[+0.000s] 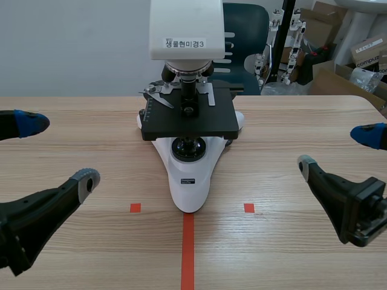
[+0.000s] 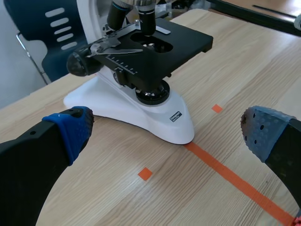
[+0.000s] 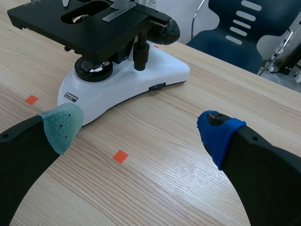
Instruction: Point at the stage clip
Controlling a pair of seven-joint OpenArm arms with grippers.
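Silver stage clip [image 1: 158,96] on the microscope [image 1: 190,181] — well ahead of left hand [image 1: 59,150] and right hand [image 1: 335,148] (both spread wide)

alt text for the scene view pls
A white microscope with a black stage stands on the wooden table, its metal stage clip lying on the stage beside the lens. The left tool and right tool are open, raised at either side, both well apart from the microscope.

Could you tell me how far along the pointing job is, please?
Nothing looks done yet. The left gripper and right gripper sit open on either side of the microscope, touching nothing. Left to do: point a fingertip at the stage clip.
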